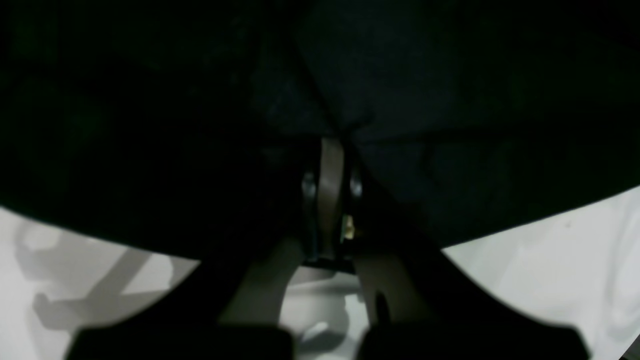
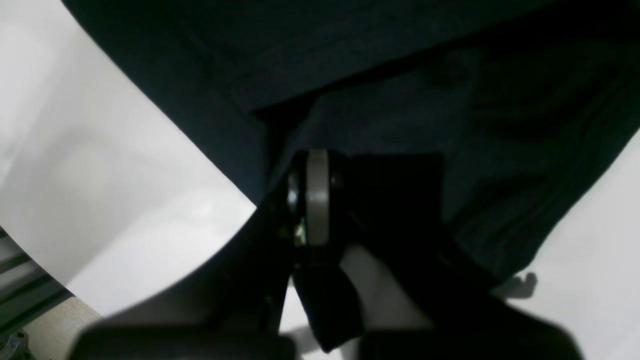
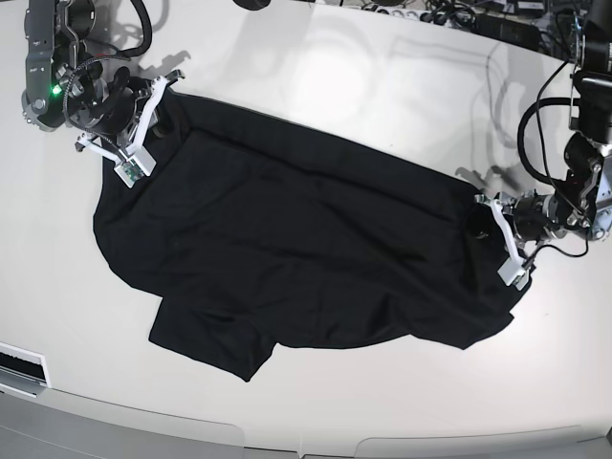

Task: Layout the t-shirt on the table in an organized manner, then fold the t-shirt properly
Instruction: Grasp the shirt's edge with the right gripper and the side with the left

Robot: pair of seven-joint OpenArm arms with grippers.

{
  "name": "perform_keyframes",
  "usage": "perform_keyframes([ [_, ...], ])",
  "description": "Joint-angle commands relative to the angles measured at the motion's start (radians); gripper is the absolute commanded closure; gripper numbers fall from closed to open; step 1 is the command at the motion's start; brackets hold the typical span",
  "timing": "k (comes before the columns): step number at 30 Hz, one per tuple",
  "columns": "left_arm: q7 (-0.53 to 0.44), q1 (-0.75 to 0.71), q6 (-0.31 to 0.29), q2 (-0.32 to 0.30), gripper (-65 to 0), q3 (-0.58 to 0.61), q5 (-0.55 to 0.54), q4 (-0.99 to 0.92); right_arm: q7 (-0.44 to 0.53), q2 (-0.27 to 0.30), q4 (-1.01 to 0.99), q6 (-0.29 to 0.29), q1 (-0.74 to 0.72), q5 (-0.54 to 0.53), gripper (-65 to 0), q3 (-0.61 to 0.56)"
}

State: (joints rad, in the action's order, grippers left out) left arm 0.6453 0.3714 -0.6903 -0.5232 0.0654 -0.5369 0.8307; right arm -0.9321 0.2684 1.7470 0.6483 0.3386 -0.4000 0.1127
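A glossy white desk [image 3: 382, 86] carries a black t-shirt [image 3: 296, 258] spread wide across its middle, wrinkled, one sleeve toward the near edge. The left hand [image 3: 505, 251] is clenched on the shirt's edge; the right hand [image 3: 134, 129] grips the opposite end. No readable label or writing shows.

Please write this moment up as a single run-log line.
phase: layout | t-shirt: spread on table, rumpled | left gripper: shut on t-shirt edge | right gripper: shut on t-shirt edge | fold: not started
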Motion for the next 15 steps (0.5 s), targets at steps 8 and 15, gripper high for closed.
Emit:
perform_keyframes([
  [8,-0.009,0.021,0.009,-0.036,0.0,-0.006,0.007,0.013,0.013,0.010,0.015,0.002,-0.003,0.022,0.0,0.004],
  [15,0.111,0.018,0.205,-0.092,0.0,-0.007,0.024,0.014,0.014,0.011,0.015,-0.018,-0.004,0.034,0.0,0.004],
])
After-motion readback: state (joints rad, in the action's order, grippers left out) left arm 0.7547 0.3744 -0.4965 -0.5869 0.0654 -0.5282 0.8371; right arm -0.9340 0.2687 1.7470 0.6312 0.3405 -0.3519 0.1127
